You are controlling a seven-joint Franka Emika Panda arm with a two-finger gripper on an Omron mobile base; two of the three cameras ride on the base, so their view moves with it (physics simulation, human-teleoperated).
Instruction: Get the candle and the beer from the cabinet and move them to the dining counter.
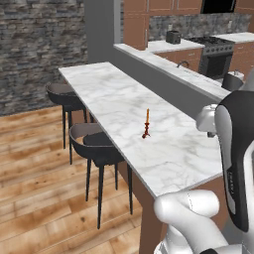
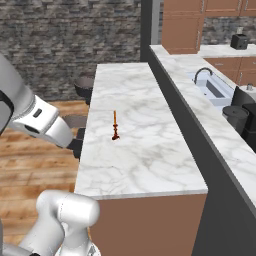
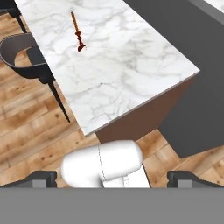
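Observation:
The candle, a thin orange taper on a small dark red holder, stands upright on the white marble dining counter, about mid-length and toward the stool side. My gripper hangs high over the counter's near end, well short of the candle, looking down at it. Its dark fingertips stand far apart, open, with nothing between them. The beer is out of view.
Two black stools stand along the counter's left side on wood floor. A grey raised wall backs it on the right. Beyond are a sink, a stove, a toaster and brown wall cabinets.

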